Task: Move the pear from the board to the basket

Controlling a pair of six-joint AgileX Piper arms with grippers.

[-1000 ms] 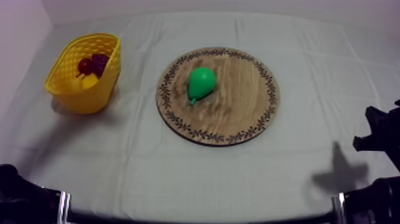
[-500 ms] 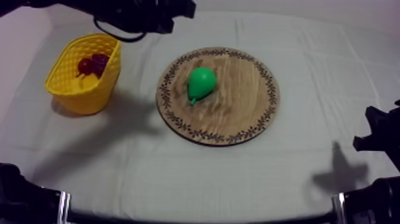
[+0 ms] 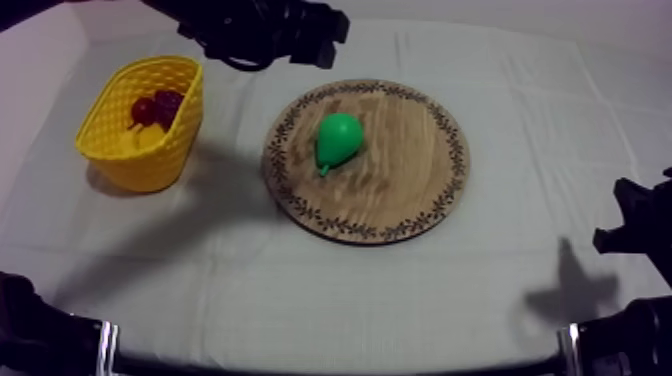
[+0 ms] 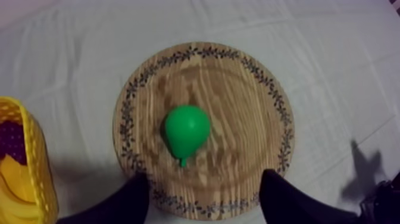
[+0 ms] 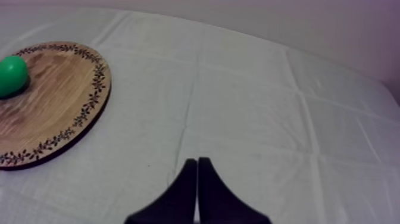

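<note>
**Item: pear** (image 3: pixel 338 140). Green toy fruit with a smooth, glossy skin and a round body that narrows to a short stem. It lies on its side on the board, left of the board's middle, and nothing is touching it.

**Carrier: board** (image 3: pixel 420 190). Round, flat wood with visible grain and a dark leaf pattern around the rim. It sits at the middle of the table (image 3: pixel 330 300), which is covered by a creased grey-white cloth.

**Destination: basket** (image 3: pixel 150 165). Yellow plastic with an open-weave wall, standing near the table's left edge towards the far left corner, apart from the board. It holds a dark fruit (image 3: pixel 155 107) over a yellow piece (image 3: pixel 150 138); their kinds cannot be told.

**Left gripper** (image 4: pixel 203 179). Fingers spread wide with nothing between them. It hangs above the board's far edge, and the pear lies ahead of the gap.

**Right gripper** (image 5: pixel 197 164). Fingers pressed together into a narrow wedge, holding nothing. It sits low at the table's right edge, well apart from the board.

**Hazards, as judged:**
- The slick, curved skin may squirt out of a pinch placed off the widest part.
- A nudge from one finger could roll the pear across the board.
- Coming down too low would strike the wood.
- The light basket could tip if its rim is clipped, or the pear could bounce off the fruit already inside.
</note>
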